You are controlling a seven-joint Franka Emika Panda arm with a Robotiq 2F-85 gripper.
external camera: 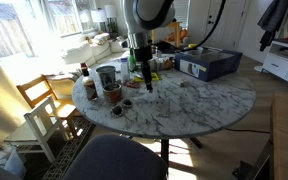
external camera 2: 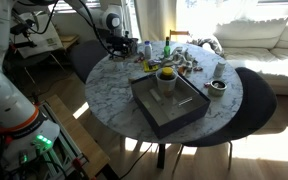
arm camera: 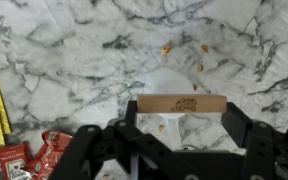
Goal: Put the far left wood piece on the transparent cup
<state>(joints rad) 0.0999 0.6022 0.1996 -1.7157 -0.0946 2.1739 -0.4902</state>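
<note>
The wood piece (arm camera: 181, 104) is best lowered level and centred, so that it bridges the rim of the transparent cup (arm camera: 172, 82) before release. The jaws should be opened only once the piece is judged to be borne by the rim on both sides, and then slowly, lest the light cup be tipped. The jaws are set fairly wide and are clamped on the two ends of the wood piece, which is held crosswise between them. The cup is seen faintly, directly beneath the jaws; whether the piece touches it cannot be told. Further out, orange crumbs (arm camera: 166, 49) are scattered on the marble table (arm camera: 64, 50), and red packets (arm camera: 34, 158) lie well off to one side of the jaws.
</note>
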